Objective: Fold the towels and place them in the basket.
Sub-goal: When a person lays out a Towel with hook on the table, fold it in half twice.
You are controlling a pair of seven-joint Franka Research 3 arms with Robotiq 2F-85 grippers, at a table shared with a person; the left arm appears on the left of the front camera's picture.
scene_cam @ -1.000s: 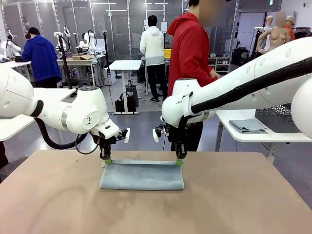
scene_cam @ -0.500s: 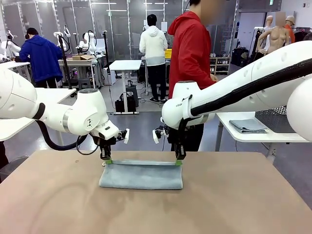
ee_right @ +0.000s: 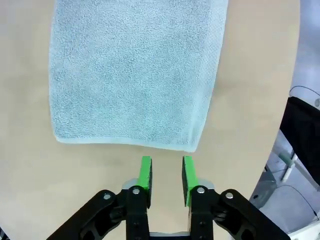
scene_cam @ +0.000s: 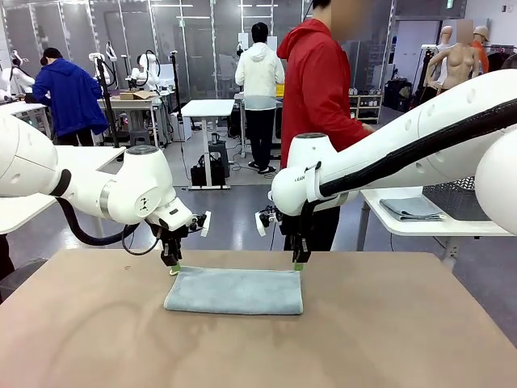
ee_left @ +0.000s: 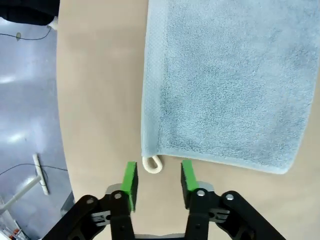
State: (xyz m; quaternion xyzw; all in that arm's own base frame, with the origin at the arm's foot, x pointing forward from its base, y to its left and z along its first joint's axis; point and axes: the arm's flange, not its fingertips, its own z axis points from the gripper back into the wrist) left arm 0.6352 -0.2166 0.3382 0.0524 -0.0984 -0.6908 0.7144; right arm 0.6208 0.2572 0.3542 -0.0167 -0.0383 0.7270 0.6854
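A pale blue-grey towel (scene_cam: 234, 292) lies folded flat in the middle of the tan table (scene_cam: 388, 339). Just above its far left corner hangs my left gripper (scene_cam: 173, 267), open with nothing between the pads. In the left wrist view the towel (ee_left: 225, 85) shows its small white corner loop (ee_left: 152, 164) right ahead of the open gripper (ee_left: 159, 180). My right gripper (scene_cam: 298, 263) hovers over the far right corner, also open and empty. Seen from the right wrist, the towel (ee_right: 135, 75) lies just beyond the gripper (ee_right: 166, 175). A dark mesh basket (scene_cam: 472, 196) stands on a side table at the right.
A second folded grey cloth (scene_cam: 412, 208) rests on the white side table (scene_cam: 420, 226) at the right. A person in a red hoodie (scene_cam: 319, 97) stands behind the far edge of my table. Bare tabletop surrounds the towel on all sides.
Both grippers have let go of the towel's far edge. The lifted edge has dropped, and the towel now lies flat, folded.
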